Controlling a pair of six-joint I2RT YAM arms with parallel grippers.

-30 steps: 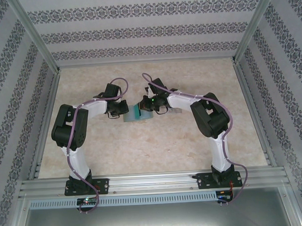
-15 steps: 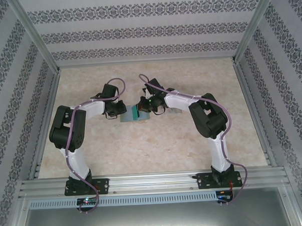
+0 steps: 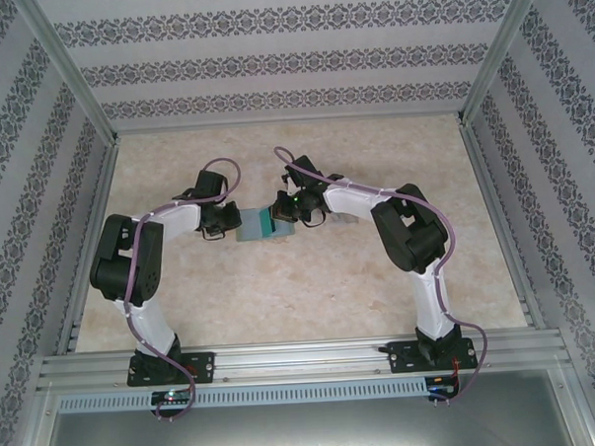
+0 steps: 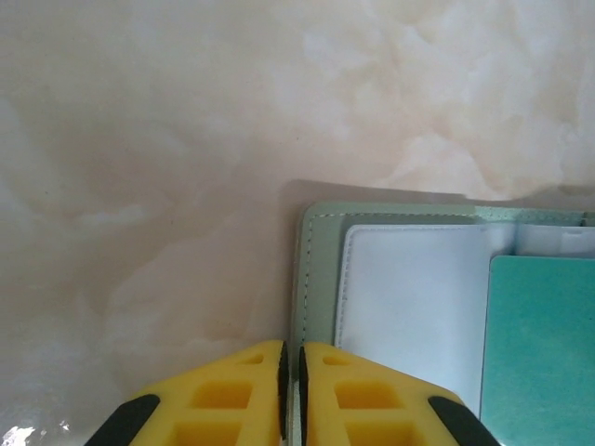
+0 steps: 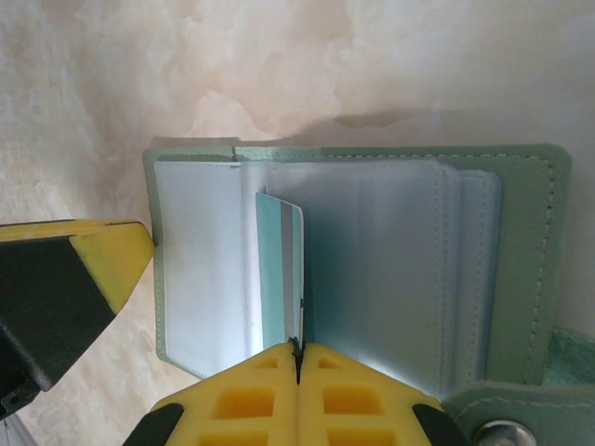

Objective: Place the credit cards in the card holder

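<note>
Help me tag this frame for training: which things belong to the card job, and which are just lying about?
Job: open grey-green soft card holder; teal plastic card, pinched by right hand; left hand, gripping holder's edge.
Lying about: pale clear-looking box right of the holder, partly hidden.

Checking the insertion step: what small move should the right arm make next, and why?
Probably ease the teal card down into a clear sleeve: the right gripper pinches it on edge over the open card holder, with no pocket visibly around it, and the left gripper clamps the holder's cover edge.
</note>
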